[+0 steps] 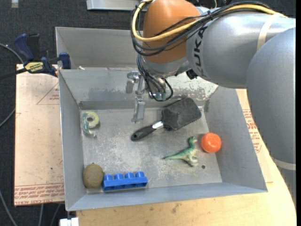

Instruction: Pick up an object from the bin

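Where the arm (pixel 244 46) comes in from the right of the camera view, its orange wrist cover (pixel 167 27) and looped cables sit above the back half of the grey metal bin (pixel 70 140). Below the cover hangs the gripper (pixel 138 112), a slim metal piece pointing down at the bin floor, a little behind the middle and towards the back wall. Whether it is released or clenched I cannot tell from this angle, and nothing can be seen gripped in it.

Nearest to it is a black brush (pixel 180 113). Its broad dark head lies just to the right of the gripper, and its thin handle runs down and left across the floor, ending close below the gripper's tip. The tip seems to be over bare floor beside the handle, and I cannot tell whether the two touch.

Everything else lies apart from the gripper. A green toy dinosaur (pixel 184 154) lies in front of the brush, with an orange ball (pixel 211 142) just beside it against the right wall. A pale roll of tape (pixel 89 120) lies near the left wall. At the front left corner, a brown rounded lump (pixel 93 175) touches the end of a blue toy brick (pixel 124 180) with studs on top.
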Controlling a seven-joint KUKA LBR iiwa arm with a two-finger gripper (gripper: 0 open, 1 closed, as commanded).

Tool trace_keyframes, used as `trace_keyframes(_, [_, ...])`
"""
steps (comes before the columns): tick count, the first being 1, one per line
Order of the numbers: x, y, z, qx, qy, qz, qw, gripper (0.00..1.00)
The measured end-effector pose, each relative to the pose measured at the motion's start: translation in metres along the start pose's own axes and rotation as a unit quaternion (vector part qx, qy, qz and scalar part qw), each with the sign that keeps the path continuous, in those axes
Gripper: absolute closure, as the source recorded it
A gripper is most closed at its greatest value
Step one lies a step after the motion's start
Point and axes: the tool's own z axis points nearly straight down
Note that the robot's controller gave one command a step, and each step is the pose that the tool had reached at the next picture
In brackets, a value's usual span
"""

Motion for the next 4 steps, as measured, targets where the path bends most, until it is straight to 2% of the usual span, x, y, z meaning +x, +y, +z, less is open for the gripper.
trace_keyframes(1, [-0.001,-0.001,-0.005,0.0,-0.0038,0.001,1.0,0.0])
trace_keyframes(2, [0.003,-0.035,0.056,0.0,-0.0061,-0.034,0.9994,0.0])
trace_keyframes(3, [0.005,-0.052,0.077,0.0,-0.0014,-0.086,0.9963,0.0])
trace_keyframes(4, [0.003,-0.09,0.07,0.0,-0.0041,-0.208,0.9782,0.0])
